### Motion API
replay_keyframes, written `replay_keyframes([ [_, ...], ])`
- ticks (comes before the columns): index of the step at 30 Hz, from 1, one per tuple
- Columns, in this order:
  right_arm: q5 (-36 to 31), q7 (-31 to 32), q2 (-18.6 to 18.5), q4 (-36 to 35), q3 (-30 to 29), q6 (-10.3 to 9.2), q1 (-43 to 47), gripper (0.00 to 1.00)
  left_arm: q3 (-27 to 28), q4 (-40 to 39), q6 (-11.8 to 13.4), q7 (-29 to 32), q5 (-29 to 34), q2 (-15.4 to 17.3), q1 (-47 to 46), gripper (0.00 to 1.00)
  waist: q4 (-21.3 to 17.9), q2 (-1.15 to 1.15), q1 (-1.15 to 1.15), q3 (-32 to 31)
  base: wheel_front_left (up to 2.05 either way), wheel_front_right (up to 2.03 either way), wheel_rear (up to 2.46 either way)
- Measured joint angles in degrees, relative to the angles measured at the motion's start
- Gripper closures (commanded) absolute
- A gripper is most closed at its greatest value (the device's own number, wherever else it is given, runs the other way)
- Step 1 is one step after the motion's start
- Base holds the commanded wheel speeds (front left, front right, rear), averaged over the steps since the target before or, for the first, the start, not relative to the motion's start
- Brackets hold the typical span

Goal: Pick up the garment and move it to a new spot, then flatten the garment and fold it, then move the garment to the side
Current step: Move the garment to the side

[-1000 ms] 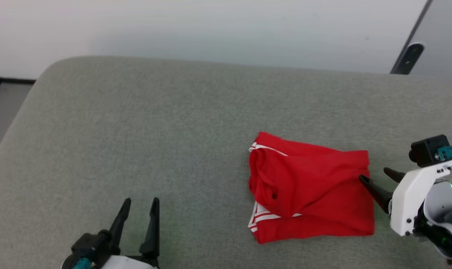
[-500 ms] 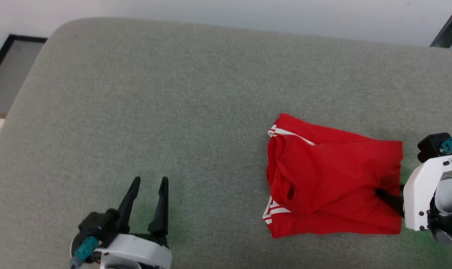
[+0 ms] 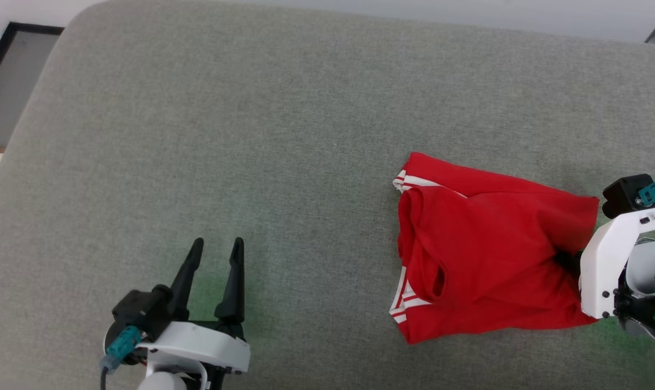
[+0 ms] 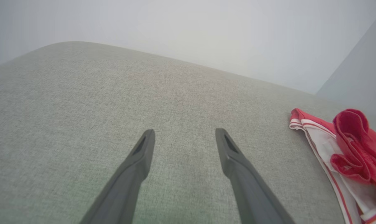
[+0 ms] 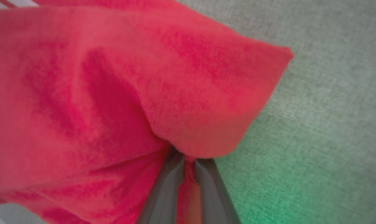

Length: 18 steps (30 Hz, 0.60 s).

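Right pincer (image 5: 189, 161) closed onto garment (image 3: 490, 254); wrist view shows pinched fold.

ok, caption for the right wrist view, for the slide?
Right hand closed on a fold of the red garment, grey upholstered surface alongside.

You see the red jersey (image 3: 490, 260) lying folded on the right half of the grey fabric-covered tabletop (image 3: 251, 135). Its white-and-red striped trim (image 3: 404, 302) shows along its left edge. Your right claw (image 3: 566, 259) sits at the jersey's right edge, and its dark fingertips are buried in the red cloth, which bunches up around them. Your left claw (image 3: 217, 242) is at the lower left, well apart from the jersey. Its two fingers are parted and point up the view over bare fabric. A faint green glow tints the tabletop beside each wrist.
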Motion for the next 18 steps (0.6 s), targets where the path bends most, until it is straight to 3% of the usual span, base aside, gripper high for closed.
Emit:
replay_keyframes([
  [9, 1.87, -4.98, 1.13, -0.67, -1.05, 0.01, 1.52, 1.00, 0.89, 0.15, -0.18, 0.00, 0.25, 0.02, 0.26, 0.00, -2.87, 0.00, 0.00, -1.19, 0.00, 0.00, 0.00],
  [12, 1.92, -5.69, -1.19, -3.02, -1.92, 0.01, 3.54, 1.00, 0.35, -0.56, -0.18, -0.01, 0.68, 0.10, 0.41, 0.00, -4.38, 0.00, 0.00, -1.48, 0.00, 0.00, 0.00],
  [18, 2.49, -6.00, -5.27, -7.64, -9.12, 0.00, 5.89, 1.00, 0.32, -2.37, -0.18, -0.01, 1.43, 0.88, 0.09, 0.00, -7.92, 0.00, 0.00, -1.26, 0.00, 0.00, 0.00],
])
